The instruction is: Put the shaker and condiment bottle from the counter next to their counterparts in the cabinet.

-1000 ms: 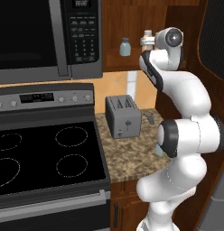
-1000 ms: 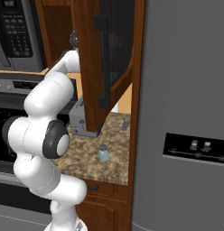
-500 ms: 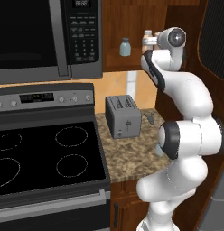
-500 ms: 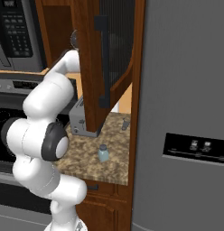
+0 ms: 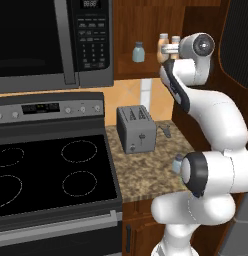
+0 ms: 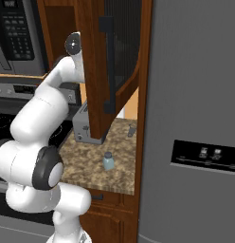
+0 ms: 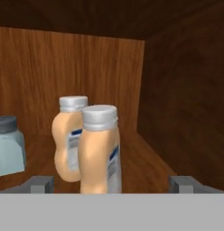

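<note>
In the hand view, my gripper (image 7: 111,185) is open inside the cabinet (image 7: 86,58). The peach-orange condiment bottle (image 7: 99,153) stands upright on the shelf between the fingertips (image 7: 41,184), apart from both. Its matching counterpart bottle (image 7: 68,140) stands just behind it to the left, close against it. A blue-grey counterpart jar (image 7: 9,144) sits at the left edge. From the left base view the gripper (image 5: 168,49) reaches to the two bottles (image 5: 164,42), with the jar (image 5: 138,51) further left. The shaker (image 6: 108,161) stands on the counter (image 6: 86,166), half hidden by my elbow (image 5: 177,164).
A steel toaster (image 5: 136,129) sits at the back of the counter beside the black stovetop (image 5: 46,175). The microwave (image 5: 46,40) hangs left of the cabinet. The open cabinet door (image 6: 110,61) juts out by my forearm, and a grey fridge (image 6: 195,118) walls the right side.
The fingers have spread slightly wider off the near bottle, and the hand has eased a little to the right, away from the shelf. The bottles and shaker have not moved.
</note>
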